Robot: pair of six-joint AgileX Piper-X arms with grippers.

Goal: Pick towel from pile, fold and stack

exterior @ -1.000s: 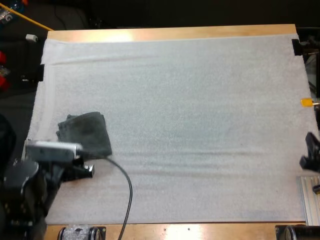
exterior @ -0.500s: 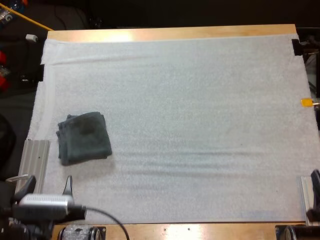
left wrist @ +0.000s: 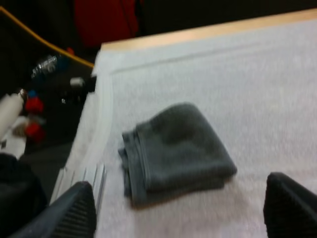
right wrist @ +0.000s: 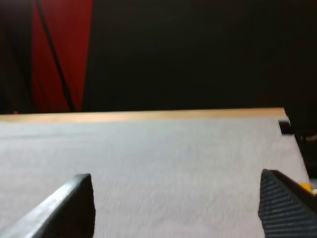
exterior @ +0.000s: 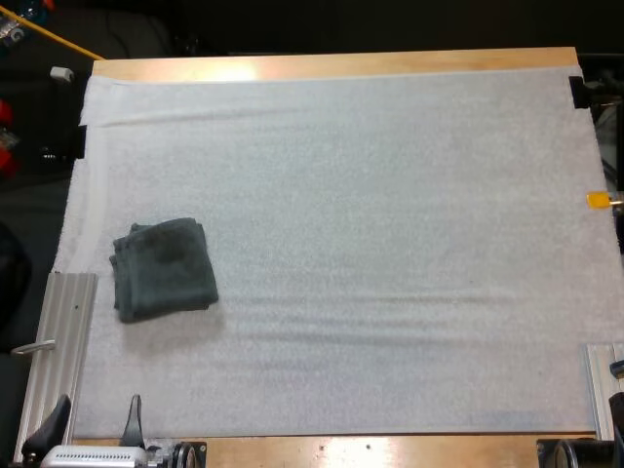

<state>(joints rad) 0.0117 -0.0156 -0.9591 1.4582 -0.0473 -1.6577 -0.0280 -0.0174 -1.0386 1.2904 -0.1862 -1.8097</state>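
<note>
A dark grey-green towel (exterior: pixel 163 268), folded into a small square, lies flat on the white mat (exterior: pixel 370 244) near its left side. My left gripper (exterior: pixel 95 423) is open at the table's near left corner, well clear of the towel. In the left wrist view the folded towel (left wrist: pixel 173 151) lies ahead of the gripper (left wrist: pixel 178 213), whose wide-apart fingers (left wrist: pixel 74 210) hold nothing. In the right wrist view my right gripper (right wrist: pixel 176 206) is open over bare mat (right wrist: pixel 163 158), its fingers (right wrist: pixel 69 208) far apart.
Ribbed metal rails lie along the mat's near left edge (exterior: pixel 58 351) and at the near right corner (exterior: pixel 603 385). Wooden table edge (exterior: pixel 331 64) runs along the far side, with dark space and clutter beyond the left edge.
My left arm has pulled back from beside the towel to the near left corner, uncovering the left rail. My right gripper has drawn off at the right edge. The towel stayed put.
</note>
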